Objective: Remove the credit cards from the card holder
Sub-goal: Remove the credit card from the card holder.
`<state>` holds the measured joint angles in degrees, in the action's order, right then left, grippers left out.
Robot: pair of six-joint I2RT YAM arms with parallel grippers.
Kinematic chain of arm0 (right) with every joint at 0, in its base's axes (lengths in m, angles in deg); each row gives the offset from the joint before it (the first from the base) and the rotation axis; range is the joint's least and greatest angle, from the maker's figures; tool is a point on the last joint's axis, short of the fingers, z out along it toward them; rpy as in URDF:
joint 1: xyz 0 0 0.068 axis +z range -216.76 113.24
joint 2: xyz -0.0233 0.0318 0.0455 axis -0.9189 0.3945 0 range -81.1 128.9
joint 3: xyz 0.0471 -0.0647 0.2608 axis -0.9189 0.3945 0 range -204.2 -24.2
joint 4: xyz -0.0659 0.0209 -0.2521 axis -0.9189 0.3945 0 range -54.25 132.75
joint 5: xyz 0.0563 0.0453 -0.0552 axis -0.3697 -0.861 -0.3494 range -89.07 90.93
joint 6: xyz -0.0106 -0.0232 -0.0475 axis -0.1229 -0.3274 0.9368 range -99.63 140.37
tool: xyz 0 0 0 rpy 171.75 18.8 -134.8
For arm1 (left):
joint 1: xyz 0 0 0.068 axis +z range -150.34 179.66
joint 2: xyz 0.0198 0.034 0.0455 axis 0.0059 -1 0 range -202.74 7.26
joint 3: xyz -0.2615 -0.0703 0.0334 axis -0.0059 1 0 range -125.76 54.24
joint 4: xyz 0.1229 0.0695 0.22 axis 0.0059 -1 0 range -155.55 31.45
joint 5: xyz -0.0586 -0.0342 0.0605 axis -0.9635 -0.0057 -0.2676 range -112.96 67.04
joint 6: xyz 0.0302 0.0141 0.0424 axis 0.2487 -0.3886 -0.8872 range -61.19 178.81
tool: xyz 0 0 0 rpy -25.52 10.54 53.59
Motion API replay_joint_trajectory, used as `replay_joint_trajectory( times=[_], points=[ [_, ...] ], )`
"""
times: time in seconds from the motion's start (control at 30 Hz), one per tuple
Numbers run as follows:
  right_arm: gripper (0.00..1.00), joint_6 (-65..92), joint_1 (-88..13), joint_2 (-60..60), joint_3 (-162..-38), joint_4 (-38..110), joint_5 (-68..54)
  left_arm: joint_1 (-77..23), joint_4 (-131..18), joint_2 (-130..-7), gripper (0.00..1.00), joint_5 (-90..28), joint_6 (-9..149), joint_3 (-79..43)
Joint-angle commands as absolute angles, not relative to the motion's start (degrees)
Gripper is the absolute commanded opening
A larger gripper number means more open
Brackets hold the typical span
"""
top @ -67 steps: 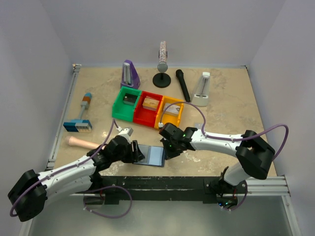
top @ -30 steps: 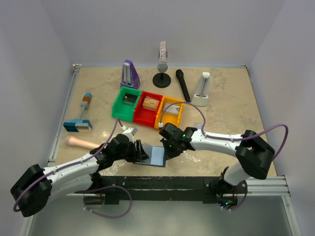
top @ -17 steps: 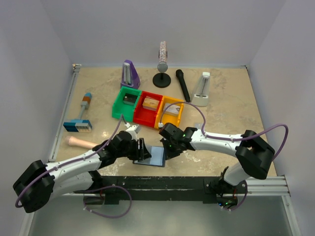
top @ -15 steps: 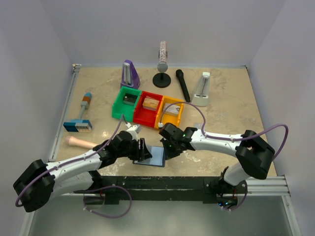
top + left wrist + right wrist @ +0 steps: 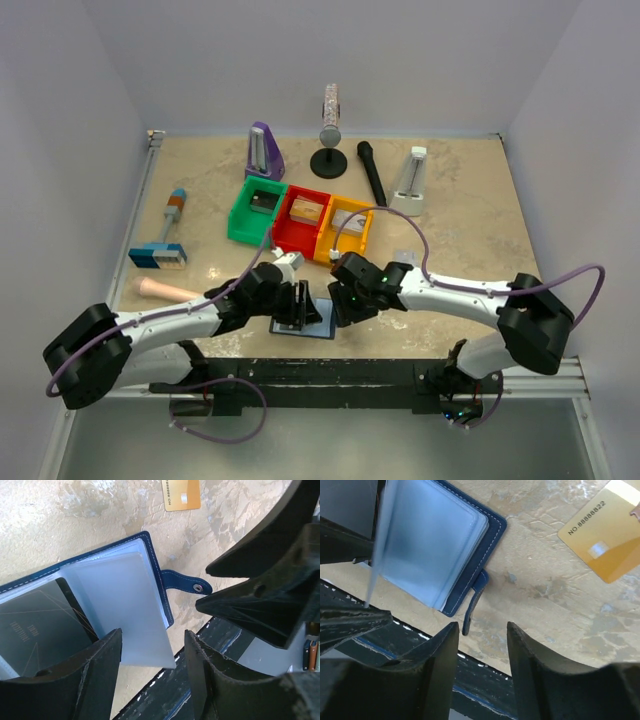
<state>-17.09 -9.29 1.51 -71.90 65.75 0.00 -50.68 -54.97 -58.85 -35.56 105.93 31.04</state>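
Left gripper (image 5: 152, 650) has slid farther over the open card holder (image 5: 153, 565), jaws spread astride its clear sleeve (image 5: 125, 605); right gripper (image 5: 481, 630) jaws gape by its snap tab (image 5: 474, 602), amber credit card (image 5: 602, 542) beyond.

Bins (image 5: 297, 240) close behind card holder (image 5: 320, 326)

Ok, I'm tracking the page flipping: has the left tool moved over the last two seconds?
Yes. The left tool has shifted right across the card holder, from below the green bin to below the red bin.
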Motion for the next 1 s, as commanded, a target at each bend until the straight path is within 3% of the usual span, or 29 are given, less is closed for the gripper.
replay_joint_trajectory(
  times=[0.0, 0.57, 0.8, 0.97],
  points=[
    [0.49, -18.0, -9.2, -2.5, -70.6, 67.5, 3.7, -51.3, -51.2, -60.9, 0.57, -36.9, 105.6, 28.3],
    [0.44, -19.1, -9.2, -8.7, -69.8, 66.3, 6.8, -51.8, -48.3, -68.8, 0.56, -38.2, 105.0, 25.8],
    [0.46, -19.9, -9.2, -10.7, -67.5, 61.9, 7.1, -51.8, -50.2, -60.8, 0.56, -35.3, 104.6, 27.6],
    [0.42, -19.5, -9.2, -10.3, -69.5, 61.9, 5.3, -51.6, -54.1, -52.0, 0.56, -32.2, 104.9, 29.5]
  ],
)
